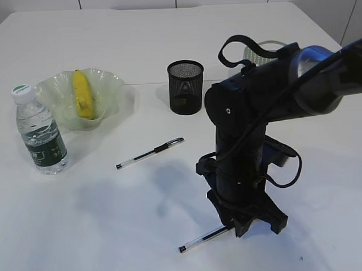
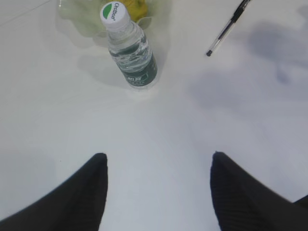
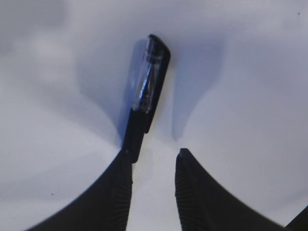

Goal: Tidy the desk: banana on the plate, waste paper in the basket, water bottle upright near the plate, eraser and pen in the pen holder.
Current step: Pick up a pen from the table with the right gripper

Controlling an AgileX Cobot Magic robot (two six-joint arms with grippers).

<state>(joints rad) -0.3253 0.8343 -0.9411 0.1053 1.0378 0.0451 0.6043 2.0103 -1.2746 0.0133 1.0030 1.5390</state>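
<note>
1. While the right gripper stands low over the table, a pen lies under it, well in front of the holder; a 2nd pen lies between the holder and the bottle.
2. As a judgement, the near pen is light, stiff, thin and slick, so it can roll or swing; taking it near mid-barrel across its width seems safest.
3. In the right wrist view the narrow jaws have bare table between them, and the pen runs under the left finger; they do not clamp it.
4. The left gripper hangs wide and empty, in front of the bottle.
5. The banana lies on the plate, left of the holder.
6. The arm hides most of the basket; no eraser or paper shows.
</note>
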